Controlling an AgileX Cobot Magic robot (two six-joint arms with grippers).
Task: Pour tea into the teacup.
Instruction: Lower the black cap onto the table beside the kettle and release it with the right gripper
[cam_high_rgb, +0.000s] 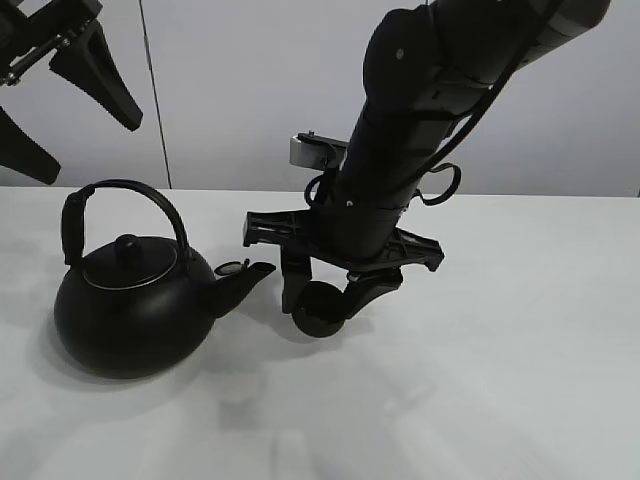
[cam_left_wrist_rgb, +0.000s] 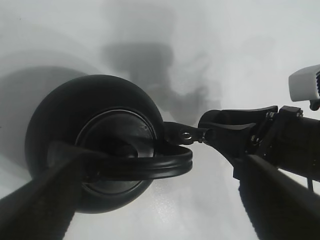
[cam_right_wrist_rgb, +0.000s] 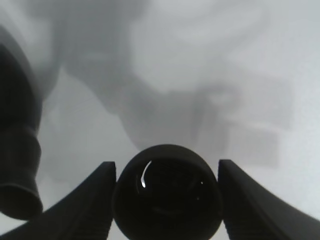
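Observation:
The small black teacup (cam_high_rgb: 320, 312) sits low at the table, just right of the kettle's spout (cam_high_rgb: 245, 280). My right gripper (cam_high_rgb: 328, 300) reaches down and is shut on it. In the right wrist view the teacup (cam_right_wrist_rgb: 167, 200) fills the gap between both fingers (cam_right_wrist_rgb: 95, 200), with the spout (cam_right_wrist_rgb: 17, 165) close beside it. The round black kettle (cam_high_rgb: 130, 310) stands on the left with its arched handle (cam_high_rgb: 130, 190) up. My left gripper (cam_high_rgb: 90, 150) hangs open high above the kettle (cam_left_wrist_rgb: 95, 145), holding nothing.
The white table (cam_high_rgb: 480, 400) stretches to the right and front of the cup. A pale wall stands behind the table. The right arm's wrist camera housing (cam_left_wrist_rgb: 305, 82) shows beside the kettle in the left wrist view.

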